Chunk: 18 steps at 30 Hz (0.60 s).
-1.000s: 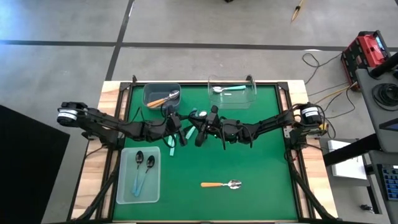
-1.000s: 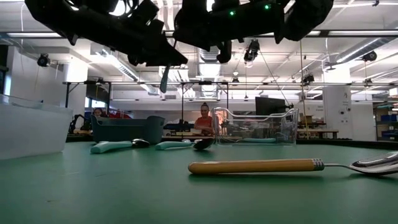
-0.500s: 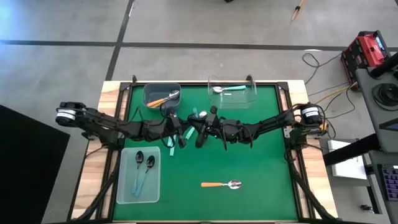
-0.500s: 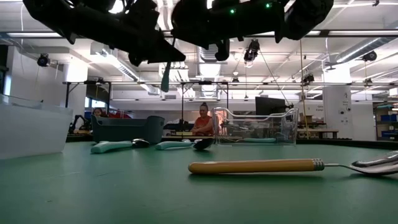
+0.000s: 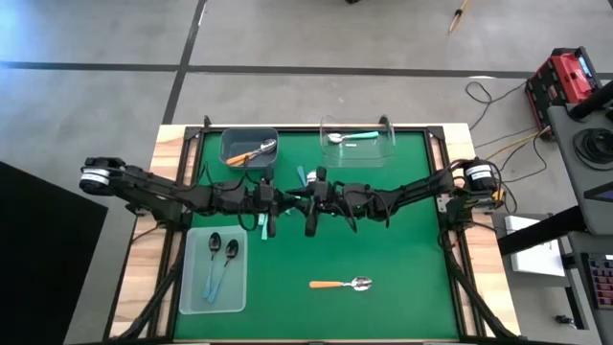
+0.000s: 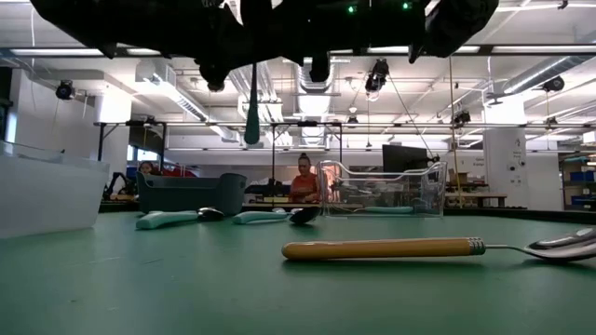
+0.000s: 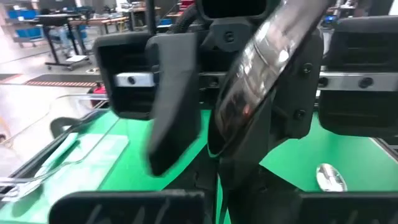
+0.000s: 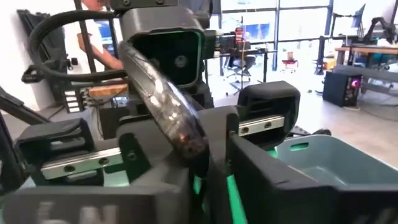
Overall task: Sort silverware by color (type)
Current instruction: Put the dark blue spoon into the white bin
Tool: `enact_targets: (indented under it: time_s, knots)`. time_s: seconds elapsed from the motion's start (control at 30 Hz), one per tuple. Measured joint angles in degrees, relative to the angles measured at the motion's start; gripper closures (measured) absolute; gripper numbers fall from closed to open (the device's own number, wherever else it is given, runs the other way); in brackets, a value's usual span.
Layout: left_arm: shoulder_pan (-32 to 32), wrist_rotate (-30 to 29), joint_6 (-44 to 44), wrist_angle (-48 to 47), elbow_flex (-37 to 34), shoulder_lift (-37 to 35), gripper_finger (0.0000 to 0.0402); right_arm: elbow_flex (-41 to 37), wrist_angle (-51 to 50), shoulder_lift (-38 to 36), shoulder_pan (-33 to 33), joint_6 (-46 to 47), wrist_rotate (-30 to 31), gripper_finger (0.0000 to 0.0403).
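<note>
- Left hand (image 5: 271,213): raised over the middle of the green counter (image 5: 402,249), fingers clamped on a teal-handled spoon (image 6: 251,110) that hangs handle-down in the low view; the left wrist view shows its shiny bowl pinched between the fingers.
- Right hand (image 5: 311,211): raised just beside the left hand, facing it; fingers look parted, with the same spoon's bowl lying between them in the right wrist view. Whether they touch it cannot be told.
- Orange-handled spoon (image 5: 341,284): flat on the counter's near part, alone, well apart from both hands.
- Grey bin (image 5: 230,144): far left corner, holding two orange-handled pieces of silverware.
- Clear bin (image 5: 388,144): far edge, right of the grey bin, holding one teal-handled spoon (image 5: 350,137).
- Clear tray (image 5: 196,287): near left corner, holding two dark-bowled spoons (image 5: 222,261) with thin light-blue handles.
- Two more teal-handled spoons (image 6: 168,220): flat on the counter under the arms, seen in the low view.
- Person (image 6: 304,180): seated in the room behind the counter.
</note>
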Motion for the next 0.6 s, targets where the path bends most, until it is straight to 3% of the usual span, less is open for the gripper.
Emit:
enact_targets:
  time_s: [0.07, 0.13, 0.4, 0.6]
  knots:
    - [0.0, -0.1, -0.1, -0.7, 0.0, -0.1, 0.0401, 0.0, -0.1, 0.0, 0.1, -1.3, -0.1, 0.0363]
    - [0.0, 0.0, -0.1, -1.3, 0.0, -0.1, 0.0401, 0.0, -0.4, 0.0, 0.2, -2.2, -0.1, 0.0384]
    - [0.0, 0.0, 0.3, -5.4, 0.0, -1.7, 0.0394, 0.0, -3.1, -1.8, 0.3, -4.4, 0.0, 0.0391]
    - [0.0, 0.0, 1.8, -8.2, 0.0, -5.3, 0.035, 0.0, -5.5, -4.7, 0.3, -6.8, 0.1, 0.0392]
